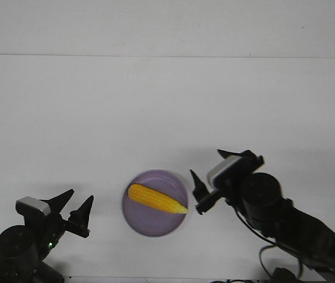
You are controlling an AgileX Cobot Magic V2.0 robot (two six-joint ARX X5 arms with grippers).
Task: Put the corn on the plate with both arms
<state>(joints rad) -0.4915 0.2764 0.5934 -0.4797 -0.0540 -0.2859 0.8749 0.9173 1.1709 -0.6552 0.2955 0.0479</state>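
Note:
The yellow-orange corn (157,199) lies across the round lavender plate (138,218), its pointed tip toward the plate's right rim. My right gripper (206,164) is open and empty just right of the plate, its nearer finger (198,187) close to the rim and apart from the corn. My left gripper (79,198) is open and empty at the front left, a short way left of the plate.
The white table (167,106) stretches back to a white wall. The right arm's black links (297,227) and cables run to the front right corner. The left arm's base (17,247) sits at the front left corner.

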